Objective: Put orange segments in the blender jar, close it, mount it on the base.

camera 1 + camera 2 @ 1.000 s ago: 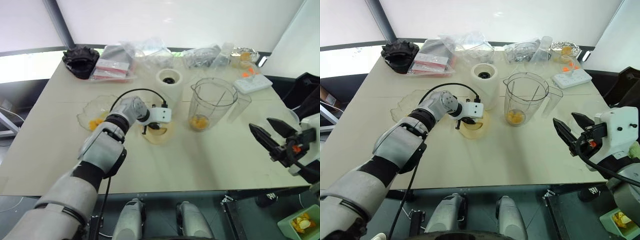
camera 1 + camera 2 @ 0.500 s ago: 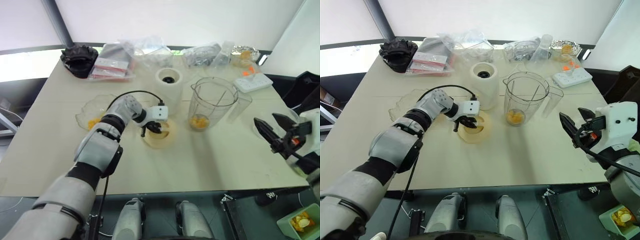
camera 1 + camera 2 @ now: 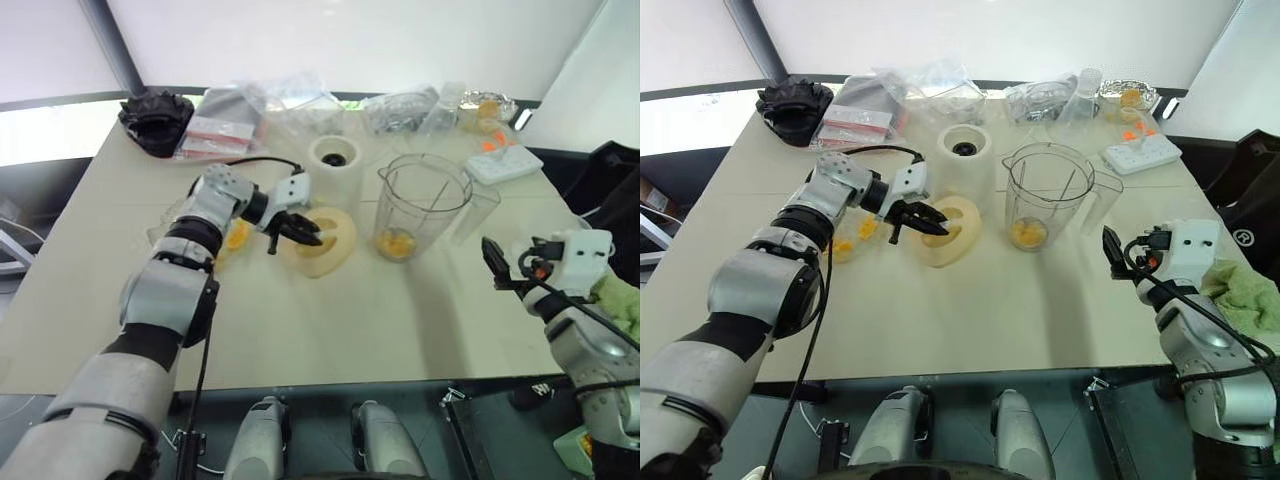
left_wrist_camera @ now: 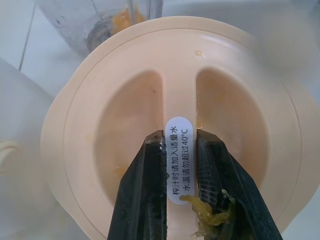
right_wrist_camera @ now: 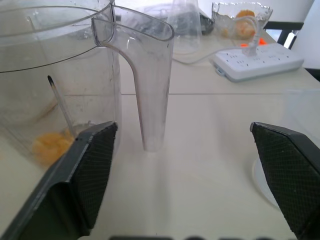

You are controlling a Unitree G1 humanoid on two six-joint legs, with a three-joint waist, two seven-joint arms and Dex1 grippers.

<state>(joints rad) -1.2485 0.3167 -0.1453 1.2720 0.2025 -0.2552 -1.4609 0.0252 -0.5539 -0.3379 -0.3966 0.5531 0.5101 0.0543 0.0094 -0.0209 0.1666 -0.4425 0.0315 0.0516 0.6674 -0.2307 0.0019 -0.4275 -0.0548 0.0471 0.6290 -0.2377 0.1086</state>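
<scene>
- Pale beige table (image 3: 420, 330) under soft, even light.
- White wall panels (image 3: 350, 40) behind, split by a dark slanted post (image 3: 110, 45).
- Dark floor (image 3: 30, 200) around.

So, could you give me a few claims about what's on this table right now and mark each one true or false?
1. The left gripper pinches the lid by its centre ridge. True.
2. The blender jar is empty. False: orange segments lie at its bottom.
3. The jar sits on the base. False: it stands on the table beside it.
4. The right gripper is open, with the jar's handle before it. True.
</scene>
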